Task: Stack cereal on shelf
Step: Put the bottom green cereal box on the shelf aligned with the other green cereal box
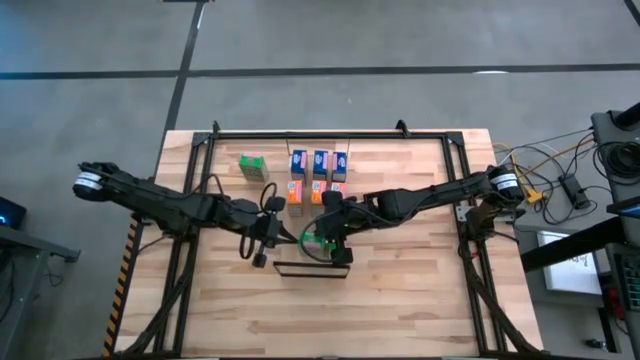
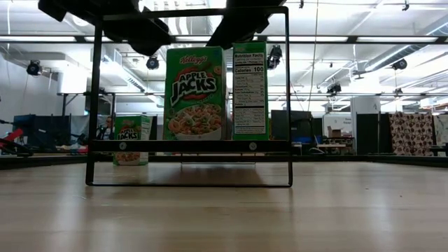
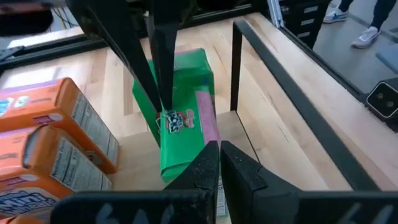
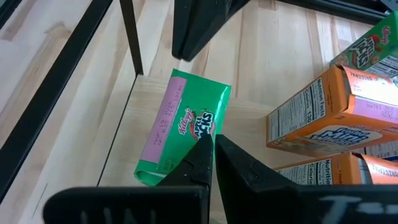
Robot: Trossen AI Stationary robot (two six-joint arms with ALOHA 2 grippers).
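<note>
At centre frame, both clenched hands, left hand [image 1: 262, 250] and right hand [image 1: 340, 245], flank the green box [image 4: 183, 127] on the shelf [image 2: 189, 146]; nudging should stay gentle and square.

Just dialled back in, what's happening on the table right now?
Both dark arms meet over the black metal-framed shelf near the table's middle. A green Apple Jacks cereal box stands upright on it. The left gripper and the right gripper are both shut and hover just above that box, holding nothing. Blue boxes and orange boxes wait in rows behind, and another green box stands apart to the left.
</note>
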